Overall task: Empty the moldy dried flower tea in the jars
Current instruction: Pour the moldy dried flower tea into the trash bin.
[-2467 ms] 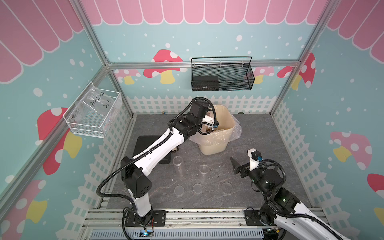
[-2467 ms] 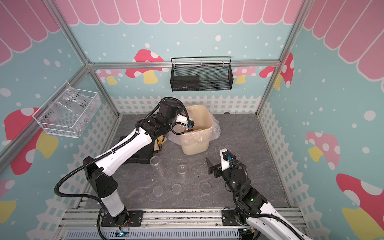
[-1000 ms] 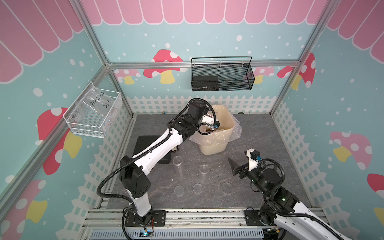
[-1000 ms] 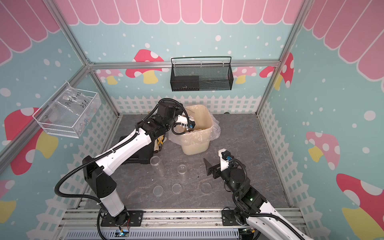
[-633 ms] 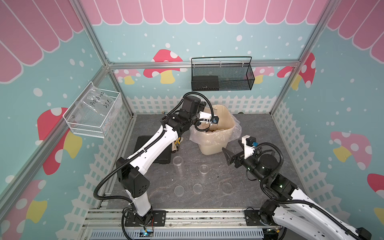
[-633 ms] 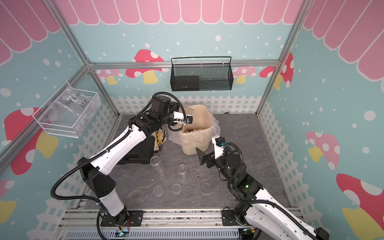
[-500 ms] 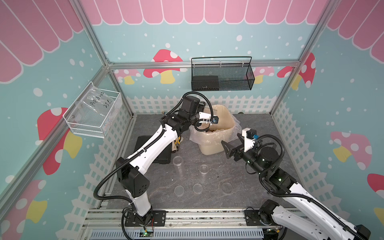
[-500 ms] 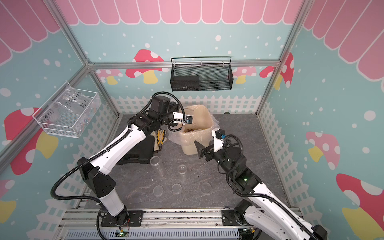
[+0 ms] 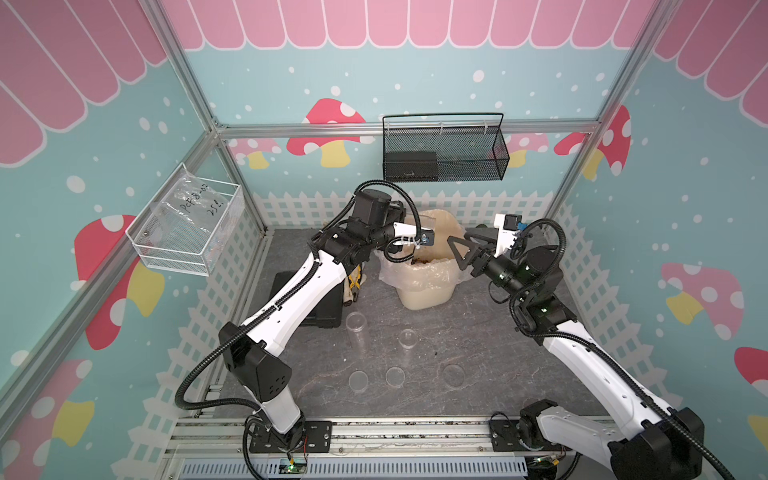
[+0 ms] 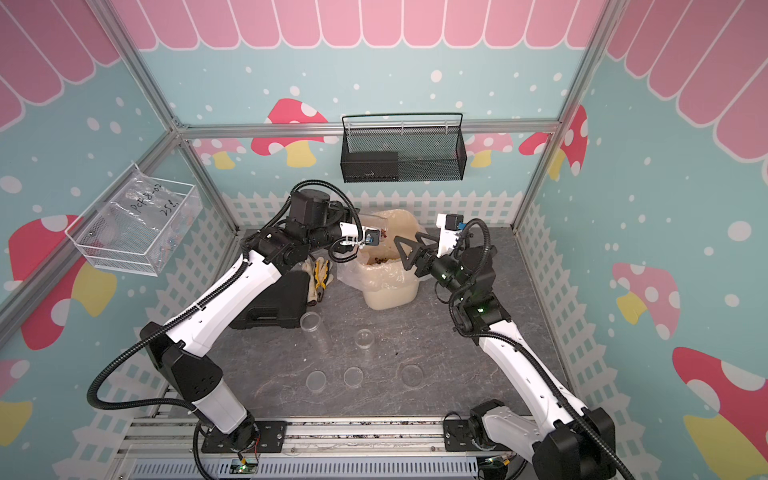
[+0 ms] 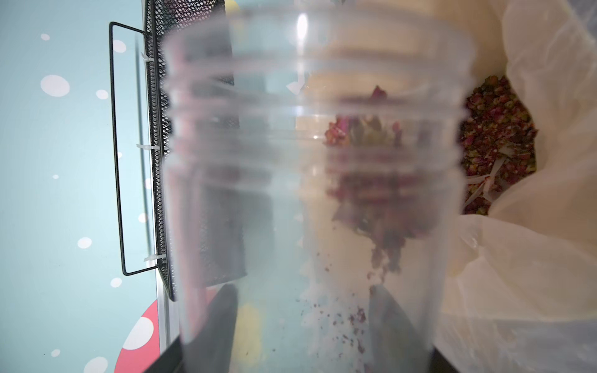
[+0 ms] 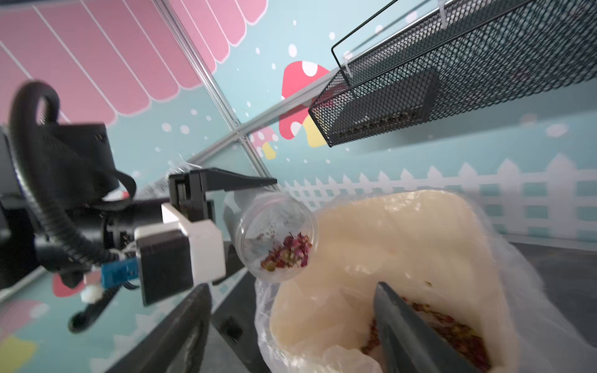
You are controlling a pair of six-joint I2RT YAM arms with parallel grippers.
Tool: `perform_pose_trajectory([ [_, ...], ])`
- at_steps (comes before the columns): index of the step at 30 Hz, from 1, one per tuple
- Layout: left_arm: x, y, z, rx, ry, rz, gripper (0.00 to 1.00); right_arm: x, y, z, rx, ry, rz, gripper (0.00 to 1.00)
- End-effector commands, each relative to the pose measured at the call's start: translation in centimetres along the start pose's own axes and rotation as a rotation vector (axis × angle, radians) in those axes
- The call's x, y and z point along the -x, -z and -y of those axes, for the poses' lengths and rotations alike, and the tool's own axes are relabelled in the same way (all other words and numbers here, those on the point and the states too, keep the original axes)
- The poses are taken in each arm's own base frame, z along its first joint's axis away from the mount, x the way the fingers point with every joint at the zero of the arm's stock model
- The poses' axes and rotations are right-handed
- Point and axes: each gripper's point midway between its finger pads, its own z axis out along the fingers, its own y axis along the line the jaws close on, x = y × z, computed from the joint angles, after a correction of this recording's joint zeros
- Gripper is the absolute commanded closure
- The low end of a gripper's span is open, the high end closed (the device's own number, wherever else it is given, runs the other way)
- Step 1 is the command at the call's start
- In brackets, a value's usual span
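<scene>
- Right end effector has been raised beside the bin rim, jaws apart, near the jar
- Left end effector is clamped on that tilted clear jar, reddish tea buds clustered at its mouth over the bin

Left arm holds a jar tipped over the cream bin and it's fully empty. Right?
Not empty. The jar in the left gripper is tipped over the cream bin, but a clump of dried flower tea sits at its mouth, as the right wrist view shows.

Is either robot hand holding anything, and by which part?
The left gripper clamps a clear jar by its side walls; the right gripper holds nothing.
</scene>
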Motion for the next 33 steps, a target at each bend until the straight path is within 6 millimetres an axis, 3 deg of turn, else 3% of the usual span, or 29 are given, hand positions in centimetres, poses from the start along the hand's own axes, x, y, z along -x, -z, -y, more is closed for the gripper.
perform_pose_trajectory([
  [1, 0.4, 0.7, -0.3, 0.014, 0.011, 0.033, 1.00, 2.6, -0.3, -4.2, 0.234, -0.144, 0.038, 0.32],
  [5, 0.5, 0.7, -0.2, 0.012, 0.007, 0.040, 1.00, 2.7, -1.0, -5.0, 0.308, -0.216, 0.019, 0.38],
  [21, 1.0, 0.3, 0.3, 0.008, -0.019, 0.054, 1.00, 1.4, -2.8, -5.0, 0.408, -0.401, -0.035, 0.56],
  [33, 1.4, 0.3, 0.1, 0.023, -0.034, 0.055, 1.00, 0.4, -3.2, -4.3, 0.393, -0.443, -0.045, 0.59],
])
